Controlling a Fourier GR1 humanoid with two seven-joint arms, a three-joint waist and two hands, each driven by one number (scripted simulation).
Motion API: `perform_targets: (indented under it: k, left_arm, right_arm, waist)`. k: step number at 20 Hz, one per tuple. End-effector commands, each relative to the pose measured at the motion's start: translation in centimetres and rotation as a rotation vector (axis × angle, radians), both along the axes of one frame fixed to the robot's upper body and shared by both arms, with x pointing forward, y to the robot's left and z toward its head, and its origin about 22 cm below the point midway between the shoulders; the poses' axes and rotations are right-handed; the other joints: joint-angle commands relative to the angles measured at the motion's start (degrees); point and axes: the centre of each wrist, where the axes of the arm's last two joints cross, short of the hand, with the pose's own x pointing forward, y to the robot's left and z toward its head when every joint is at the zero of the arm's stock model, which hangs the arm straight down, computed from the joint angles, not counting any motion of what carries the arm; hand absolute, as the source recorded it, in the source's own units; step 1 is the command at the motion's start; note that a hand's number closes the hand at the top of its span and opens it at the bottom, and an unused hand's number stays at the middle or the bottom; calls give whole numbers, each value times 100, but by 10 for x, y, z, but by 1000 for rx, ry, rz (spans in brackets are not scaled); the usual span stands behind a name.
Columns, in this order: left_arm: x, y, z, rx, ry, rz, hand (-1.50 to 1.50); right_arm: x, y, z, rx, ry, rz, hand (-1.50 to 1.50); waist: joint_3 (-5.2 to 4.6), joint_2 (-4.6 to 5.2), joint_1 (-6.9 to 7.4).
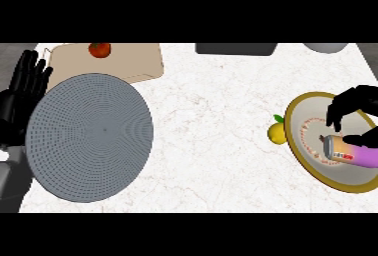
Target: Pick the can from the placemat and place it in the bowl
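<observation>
While lying sideways in bowl, orange-and-purple can being released by right hand fingers; left hand fingers straight.

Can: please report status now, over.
Right hand opening above orange-and-purple can in gold-rimmed grey bowl. Left hand open, resting left edge. Yellow lemon beside bowl, not blocking.

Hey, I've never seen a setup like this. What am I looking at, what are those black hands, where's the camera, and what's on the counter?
This is a humanoid robot at a kitchen counter, seen from its own head, looking steeply down. The black shapes are its hands. The left hand rests open at the left edge, beside a round grey placemat. The right hand is opening over a can, which lies on its side in a gold-rimmed bowl. A lemon sits beside the bowl, and a cutting board with a small red fruit lies at the back.
</observation>
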Motion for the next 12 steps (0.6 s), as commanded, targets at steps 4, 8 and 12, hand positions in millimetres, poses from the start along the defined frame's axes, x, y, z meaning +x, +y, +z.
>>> perform_targets:
  k: [4,8,12]
  left_arm:
    - [5,0,1,4,16,0,0]
    - [2,-8,-5,-8,3,-15,0]
    - [8,3,8,-6,-16,-18,0]
  right_arm:
    - [-1,6,-32,282,275,88,-150]
    - [10,9,-28,508,213,-4,-150]
    - [24,-1,-3,623,221,-110,-150]
  waist:
    - [-4,24,-41]
    - [3,43,2]
    - [-1,55,61]
